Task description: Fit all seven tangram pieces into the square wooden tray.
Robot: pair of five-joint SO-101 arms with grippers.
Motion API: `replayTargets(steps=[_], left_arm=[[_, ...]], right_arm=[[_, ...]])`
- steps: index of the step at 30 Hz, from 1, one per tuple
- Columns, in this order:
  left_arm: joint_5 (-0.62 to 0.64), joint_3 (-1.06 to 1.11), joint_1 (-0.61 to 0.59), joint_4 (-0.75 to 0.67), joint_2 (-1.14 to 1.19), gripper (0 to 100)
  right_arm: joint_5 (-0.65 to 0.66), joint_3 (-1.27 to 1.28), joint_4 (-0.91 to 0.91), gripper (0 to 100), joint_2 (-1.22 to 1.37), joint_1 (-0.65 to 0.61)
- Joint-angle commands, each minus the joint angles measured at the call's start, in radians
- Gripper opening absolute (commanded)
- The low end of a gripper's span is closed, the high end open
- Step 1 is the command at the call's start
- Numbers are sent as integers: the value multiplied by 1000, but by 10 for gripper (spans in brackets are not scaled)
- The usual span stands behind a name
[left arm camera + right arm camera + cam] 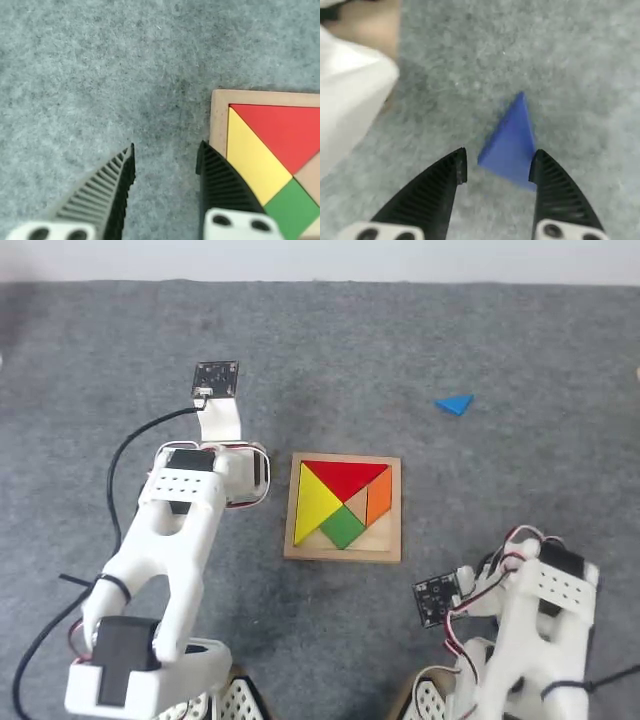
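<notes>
Square wooden tray (343,552) lay mid-table, flat on the cloth. Contents:
- Red large wooden triangle (345,478) along the 12 o'clock edge.
- Yellow large wooden triangle (314,502) along the 9 o'clock edge, touching the red one.
- Green wooden square (343,528) toward 6 o'clock of the tray's centre, standing on a corner.
- Orange wooden parallelogram (379,498) along the 3 o'clock edge.
- Small tan patch between green, red and orange: piece or bare wood, could not tell.
- Bare wood showed at the 5 and 7 o'clock corners.

Blue small wooden triangle (455,404) lay outside the tray on the cloth, between its 1 and 2 o'clock and well apart from it.

Left gripper (165,167) was at the tray's 9 o'clock, released and holding nothing. Its jaws were spread over the cloth, one finger (212,172) just beside the tray rim.

Right arm (540,610) sat at the tray's 5 o'clock. Right gripper (500,160) was also released. In its wrist view another, darker blue triangle lay between the spread fingertips, one corner hidden behind a finger (547,180). Contact could not be told.

Surface was a grey felt-like cloth (400,340), with a pale strip (300,260) along the 12 o'clock edge. A black cable (118,475) looped beside the left arm (165,550).
</notes>
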Motion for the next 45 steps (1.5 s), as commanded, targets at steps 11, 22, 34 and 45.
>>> replayTargets(steps=[11, 22, 34, 45], left_arm=[[-5, -27, 2, -14, -41, 203], [-5, -25, 5, -14, -41, 203], [-29, -25, 0, -14, -41, 203], [-29, -24, 5, -14, -40, 203]], right_arm=[[-506, -107, -384, 208, 163, -82], [-546, -391, -87, 46, 145, -94], [-700, -542, -197, 39, 245, -42], [-738, -560, -340, 10, 590, 36]])
